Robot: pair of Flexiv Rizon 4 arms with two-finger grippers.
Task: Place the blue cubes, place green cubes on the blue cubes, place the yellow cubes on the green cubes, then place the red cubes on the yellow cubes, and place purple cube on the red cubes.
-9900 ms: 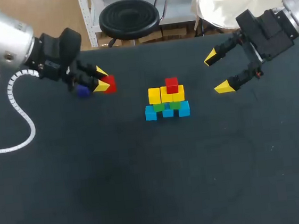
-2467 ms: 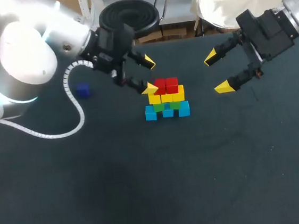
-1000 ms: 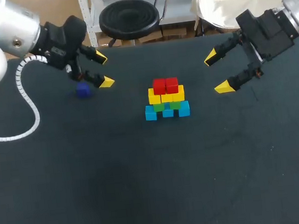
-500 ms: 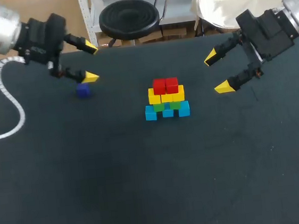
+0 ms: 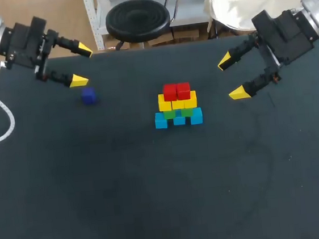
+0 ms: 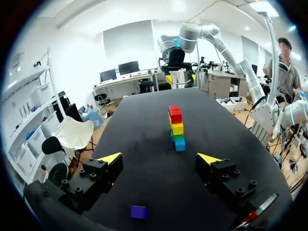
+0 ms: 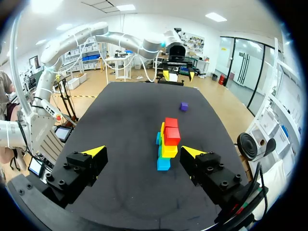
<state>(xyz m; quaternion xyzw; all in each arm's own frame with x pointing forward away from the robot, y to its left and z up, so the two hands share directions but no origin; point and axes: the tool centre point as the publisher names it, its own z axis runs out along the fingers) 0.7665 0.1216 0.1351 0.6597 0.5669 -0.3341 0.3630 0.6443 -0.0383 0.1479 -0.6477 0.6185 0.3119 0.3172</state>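
The left tool (image 5: 82,65) is released, its fingers spread wide with nothing between them. The purple cube (image 5: 89,96) lies alone on the table (image 5: 156,199), just under this tool and nearer one finger, touching neither. Well ahead of the tool stand the blue cubes (image 5: 178,119), with green cubes (image 5: 179,113) on them, then yellow cubes (image 5: 177,101), and two red cubes (image 5: 176,91) on top. The right tool (image 5: 231,77) is also released and empty, with the pile ahead of its spread fingers, apart from them.
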